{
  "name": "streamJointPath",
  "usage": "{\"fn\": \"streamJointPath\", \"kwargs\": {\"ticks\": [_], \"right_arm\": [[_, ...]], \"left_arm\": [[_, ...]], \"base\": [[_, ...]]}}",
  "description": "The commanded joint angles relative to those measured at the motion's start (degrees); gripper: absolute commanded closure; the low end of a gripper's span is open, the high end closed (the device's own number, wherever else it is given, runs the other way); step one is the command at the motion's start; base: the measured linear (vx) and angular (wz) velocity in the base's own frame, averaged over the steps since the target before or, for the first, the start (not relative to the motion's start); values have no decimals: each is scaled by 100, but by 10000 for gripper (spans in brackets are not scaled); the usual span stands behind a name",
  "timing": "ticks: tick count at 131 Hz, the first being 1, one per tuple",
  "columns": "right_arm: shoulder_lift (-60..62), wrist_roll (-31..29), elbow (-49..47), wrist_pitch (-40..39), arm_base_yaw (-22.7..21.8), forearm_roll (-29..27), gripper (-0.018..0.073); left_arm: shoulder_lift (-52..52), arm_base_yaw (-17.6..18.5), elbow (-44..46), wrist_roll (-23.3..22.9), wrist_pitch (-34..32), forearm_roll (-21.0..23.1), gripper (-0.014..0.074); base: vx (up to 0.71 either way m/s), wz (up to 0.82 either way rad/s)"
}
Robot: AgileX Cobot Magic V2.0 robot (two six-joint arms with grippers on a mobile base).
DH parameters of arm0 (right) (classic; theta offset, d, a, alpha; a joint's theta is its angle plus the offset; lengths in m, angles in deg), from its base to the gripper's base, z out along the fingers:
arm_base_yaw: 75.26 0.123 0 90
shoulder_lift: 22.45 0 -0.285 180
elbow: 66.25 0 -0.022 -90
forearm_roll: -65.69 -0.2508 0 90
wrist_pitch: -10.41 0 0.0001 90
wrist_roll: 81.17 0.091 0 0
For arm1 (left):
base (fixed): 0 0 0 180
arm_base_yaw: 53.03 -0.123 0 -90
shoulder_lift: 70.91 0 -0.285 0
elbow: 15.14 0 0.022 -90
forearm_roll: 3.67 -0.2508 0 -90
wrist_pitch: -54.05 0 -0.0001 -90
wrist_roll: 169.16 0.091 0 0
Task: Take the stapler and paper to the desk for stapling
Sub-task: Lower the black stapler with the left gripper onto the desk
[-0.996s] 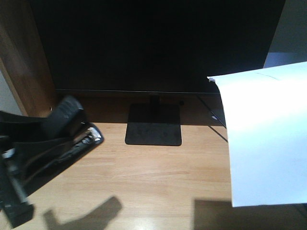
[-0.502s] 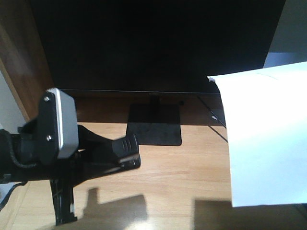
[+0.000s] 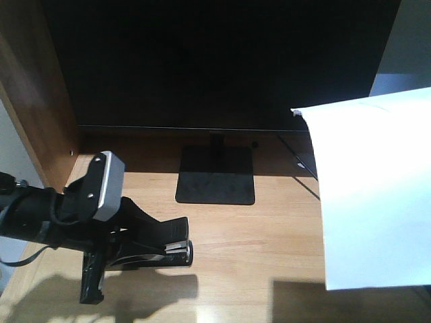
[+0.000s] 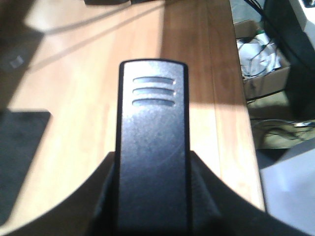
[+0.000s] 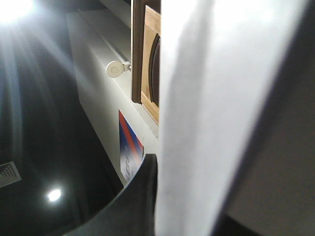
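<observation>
**Status, left arm.** The left gripper (image 4: 152, 158) is clamped on the stapler (image 3: 165, 243), with one dark finger on each side of the body. Over the last second the arm has carried the stapler from the left of the monitor stand (image 3: 215, 178) to a nearer, lower position off the stand's front-left corner. The nose now points right, across the desk (image 3: 269, 235). A shadow lies just in front of the stapler, but contact with the desk cannot be confirmed.

**Status, right arm.** The paper (image 3: 377, 195) has not moved. It hangs upright to the right of the monitor stand, clear of the desk. In the right wrist view one black finger of the right gripper (image 5: 158, 196) presses against the sheet; the opposing finger is not clearly visible. Since the sheet hangs unsupported, a closed pinch on it is inferred.

**Meaning for the task.** Stapler delivery appears almost complete. The paper has not yet been laid down.

**Markings.**
- Stapler top, left wrist view: three moulded grooves, no legible text.
- Paper: one faint curved stroke near the upper edge, not writing.
- Red-and-blue sticker (image 5: 129, 147): print too small to read.
- Monitor (image 3: 215, 60), behind the stand: no legible brand.
</observation>
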Motion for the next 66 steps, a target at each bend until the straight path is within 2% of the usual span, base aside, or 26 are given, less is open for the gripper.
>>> {"fn": "streamJointPath", "kwargs": {"ticks": [1,44,66], "right_arm": [[-48,-41,-158,-216,-41,-44,561],[-48,-41,-158,-216,-41,-44,561],[-48,-41,-158,-216,-41,-44,561]], "left_arm": [[-253,-19,338,114,404,626,603],[-1551,-7,1300,114,699,569,603],[-2048,-7,1553,114,705,327,603]], "base": [[0,0],[0,0],[0,0]]}}
